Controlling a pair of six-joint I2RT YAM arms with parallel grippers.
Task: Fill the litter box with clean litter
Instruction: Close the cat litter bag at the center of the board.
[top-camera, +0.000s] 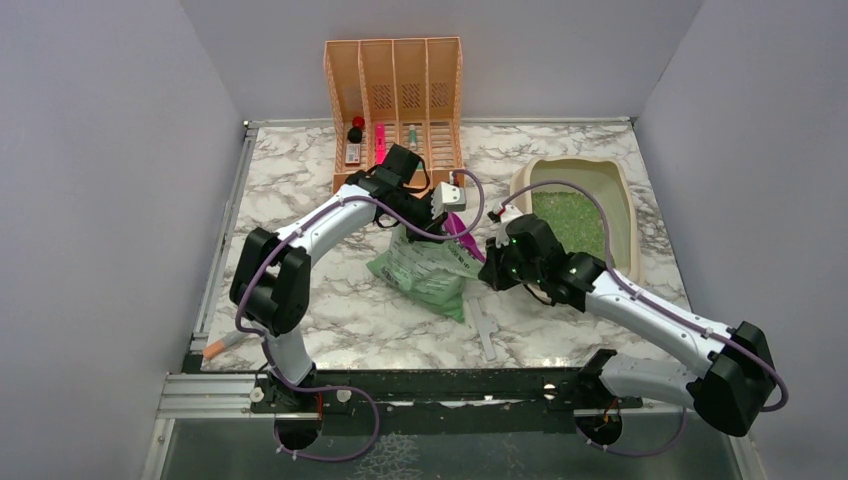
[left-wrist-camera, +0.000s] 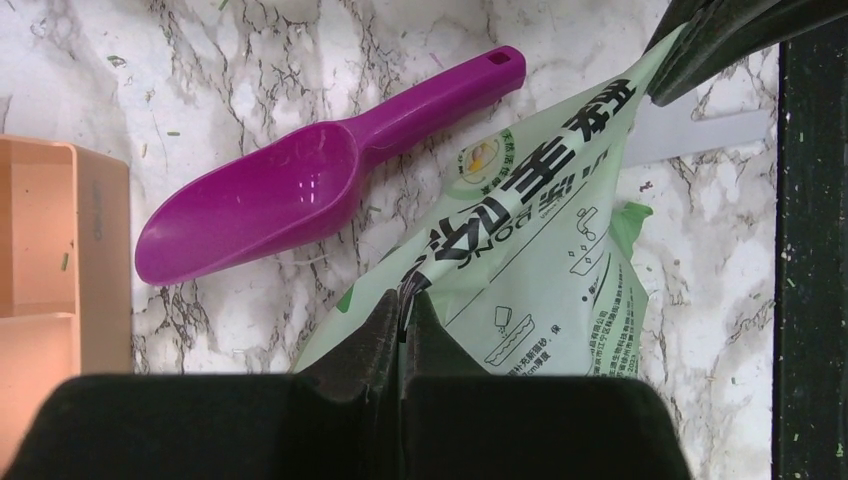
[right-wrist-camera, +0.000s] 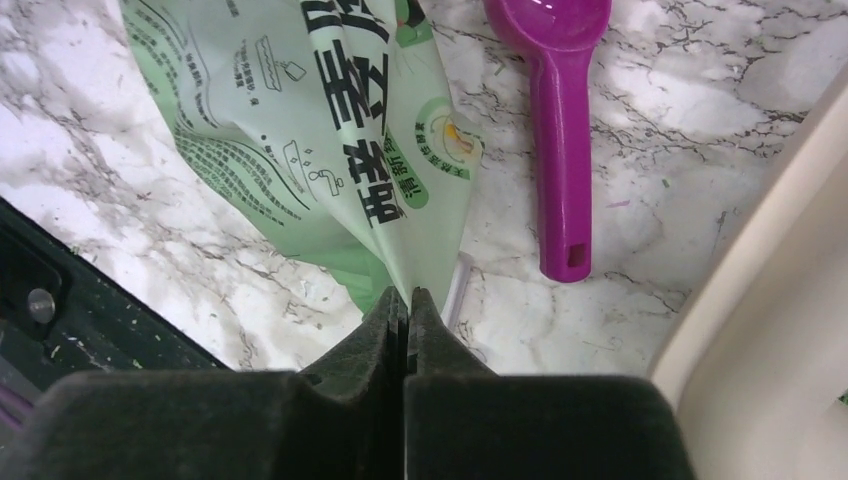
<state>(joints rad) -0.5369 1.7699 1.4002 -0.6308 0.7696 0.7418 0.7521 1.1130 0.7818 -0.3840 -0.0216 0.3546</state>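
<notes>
Progress: we judged it partly done, the litter box (top-camera: 626, 215) at right of the top view holding a layer of clean litter (top-camera: 570, 220) | left pincer (left-wrist-camera: 408, 300) clamped on bag (top-camera: 425, 265) | right pincer (right-wrist-camera: 405, 298) clamped on its other corner | scoop (left-wrist-camera: 300, 190) lying unused on surface (top-camera: 330, 310) | left: sealing the bag with the white clip

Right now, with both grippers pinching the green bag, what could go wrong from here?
The left gripper and right gripper each clamp only a thin edge of the bag; it may slip or tear when lifted. The purple scoop lies right beside the bag, so moving it could knock the scoop.
</notes>
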